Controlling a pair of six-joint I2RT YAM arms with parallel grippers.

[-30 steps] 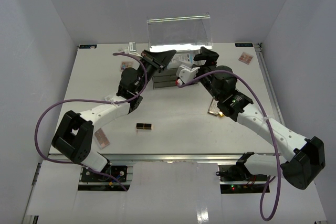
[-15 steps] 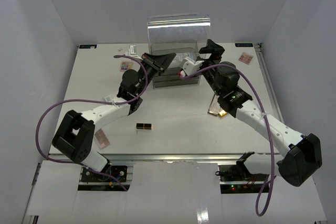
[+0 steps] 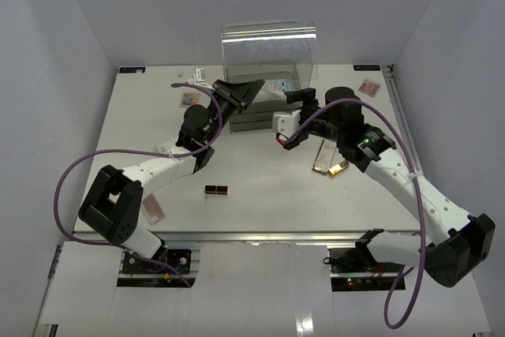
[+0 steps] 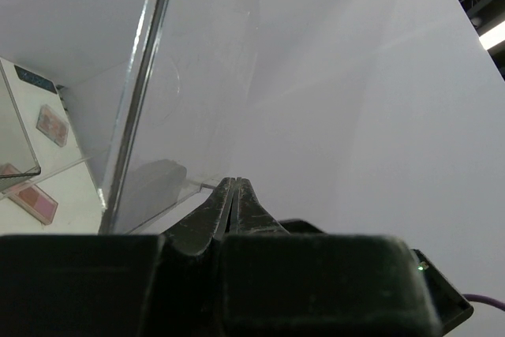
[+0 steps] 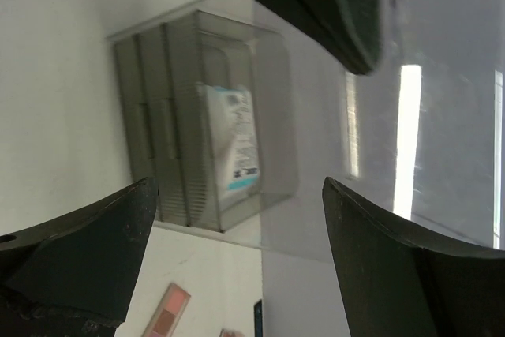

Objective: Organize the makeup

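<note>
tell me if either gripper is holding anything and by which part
Nothing held: right gripper open and empty, left gripper shut on nothing.

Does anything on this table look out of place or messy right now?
Yes: the lipstick tube lies on its side mid-table, and a pink palette sits askew at the front left edge, both away from the clear box.

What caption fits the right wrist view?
Open right gripper facing the clear drawer box, a white-and-teal packet lying inside.
</note>
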